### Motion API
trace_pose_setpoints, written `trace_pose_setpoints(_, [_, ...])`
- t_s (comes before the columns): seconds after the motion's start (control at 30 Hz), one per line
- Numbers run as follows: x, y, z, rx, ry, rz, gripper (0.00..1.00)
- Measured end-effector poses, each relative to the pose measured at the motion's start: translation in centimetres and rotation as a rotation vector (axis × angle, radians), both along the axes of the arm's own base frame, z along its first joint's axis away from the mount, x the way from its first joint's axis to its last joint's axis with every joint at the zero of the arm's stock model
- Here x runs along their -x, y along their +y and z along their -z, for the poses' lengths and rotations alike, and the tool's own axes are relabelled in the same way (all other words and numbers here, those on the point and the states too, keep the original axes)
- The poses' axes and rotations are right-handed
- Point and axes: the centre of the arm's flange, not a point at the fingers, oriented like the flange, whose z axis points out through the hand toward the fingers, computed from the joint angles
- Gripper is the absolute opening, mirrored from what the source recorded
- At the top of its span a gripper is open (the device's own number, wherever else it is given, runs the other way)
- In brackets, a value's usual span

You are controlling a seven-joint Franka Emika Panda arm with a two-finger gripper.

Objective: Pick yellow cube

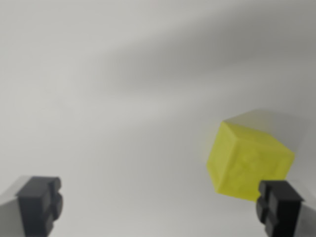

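Wrist view. The gripper [159, 207] is hanging with its jaws spread wide apart, holding nothing, one dark finger [40, 203] showing at each lower corner. The yellow cube [248, 160] is sitting blurred on the pale grey surface [123, 98], just above the finger at the wrist view's right, partly overlapped by it.

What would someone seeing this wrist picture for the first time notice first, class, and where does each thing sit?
The yellow cube stands out at once, bright against the pale grey surface, low on the wrist view's right and somewhat blurred. Next come the two dark fingertips in the bottom corners, set wide apart; the gripper is open, and the cube sits just above the right-hand one, not between them.
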Motion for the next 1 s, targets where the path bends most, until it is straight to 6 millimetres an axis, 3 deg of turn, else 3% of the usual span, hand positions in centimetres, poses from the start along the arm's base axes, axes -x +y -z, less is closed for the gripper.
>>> trace_pose_setpoints(1.0, [6.5, -4.6, 7.5, -0.007, -0.005, 0.16, 1.0])
